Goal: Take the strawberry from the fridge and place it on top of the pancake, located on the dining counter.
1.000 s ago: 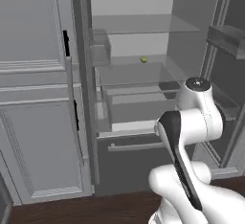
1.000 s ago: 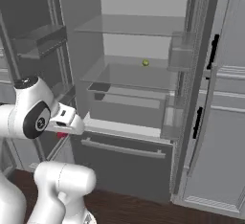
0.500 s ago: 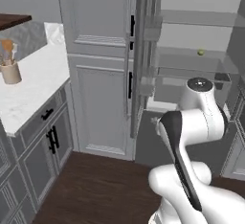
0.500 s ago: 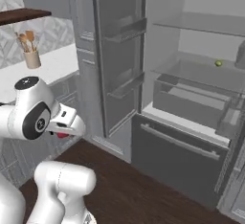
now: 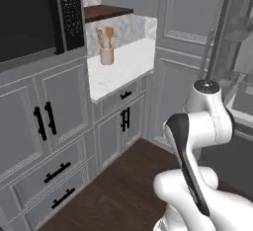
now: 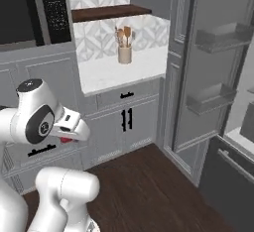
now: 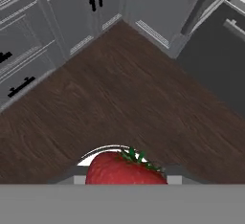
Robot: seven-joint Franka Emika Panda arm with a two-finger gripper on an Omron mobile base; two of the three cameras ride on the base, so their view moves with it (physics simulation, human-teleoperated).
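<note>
One strawberry is seen pinched in the gripper, held low over the dark wood floor in front of grey cabinets with black handles. Beside these, a white counter bearing a utensil jar and the open fridge door are noted; no writing is legible. Since the previous frame the cameras have swung leftward, the fridge interior being largely lost from sight.
</note>
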